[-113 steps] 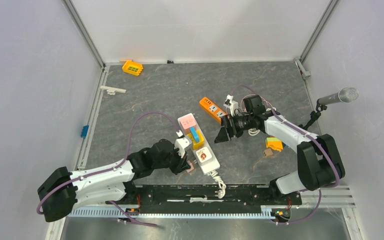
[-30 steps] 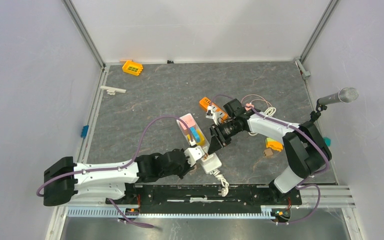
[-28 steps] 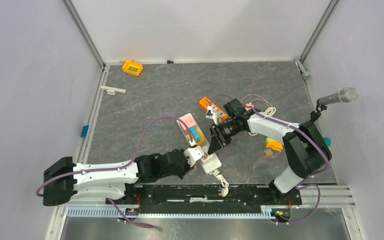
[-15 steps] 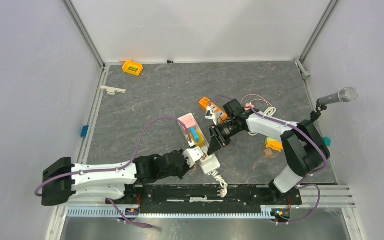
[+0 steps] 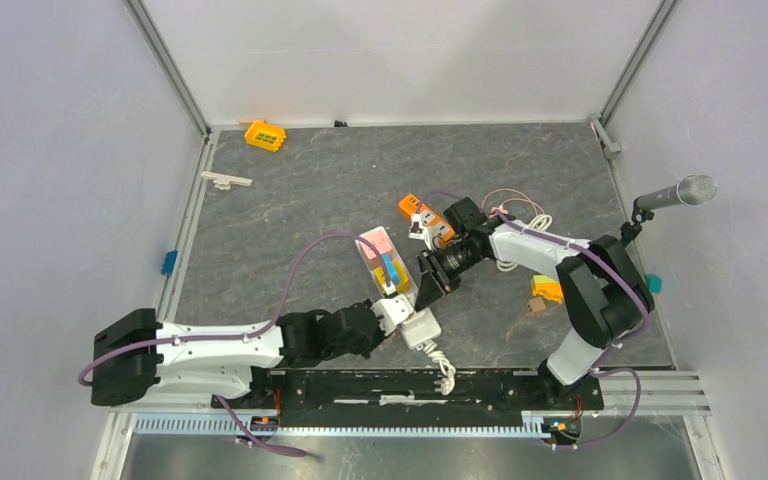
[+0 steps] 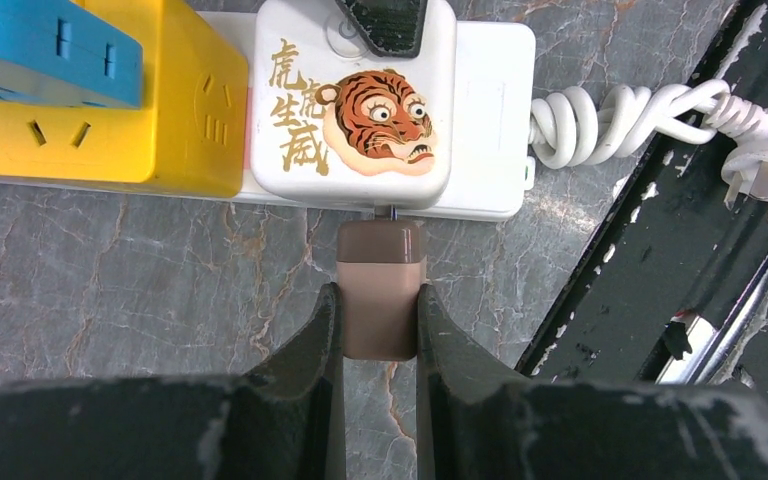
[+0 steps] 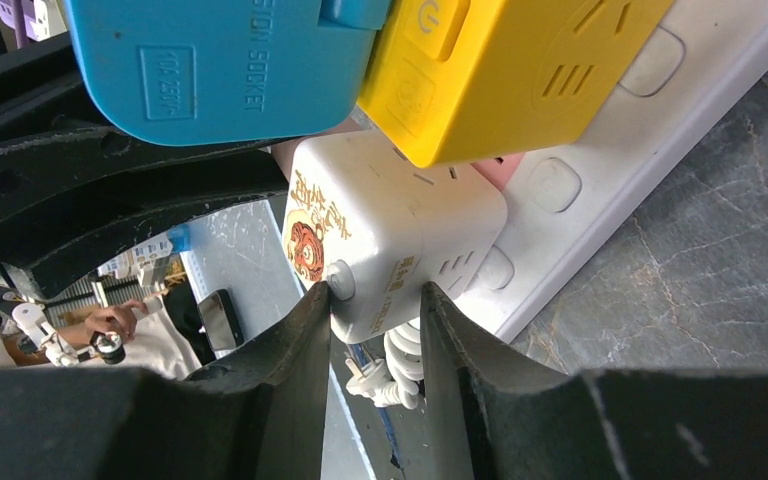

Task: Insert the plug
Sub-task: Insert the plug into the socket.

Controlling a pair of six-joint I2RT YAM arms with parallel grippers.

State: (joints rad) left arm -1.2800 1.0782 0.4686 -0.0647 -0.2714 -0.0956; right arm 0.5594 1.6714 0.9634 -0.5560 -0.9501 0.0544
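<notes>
Left tool (image 6: pixel 380 305) is clamped on the brown plug (image 6: pixel 381 262), low over the counter (image 6: pixel 110 300). The plug's long axis runs straight out from the fingers, and dead ahead sits the tiger cube (image 6: pixel 353 110), perched on the white strip (image 6: pixel 485 110) beside a yellow adapter (image 6: pixel 110 110). The plug's thin pin reaches the cube's near face; whether it has found a slot, I can't tell. Over on the right, the right tool (image 7: pixel 375 300) is closed around that same cube from the opposite side, bracing it. The left arm carries the plug and is the nearer one. My read: a straight push forward along that axis.
</notes>
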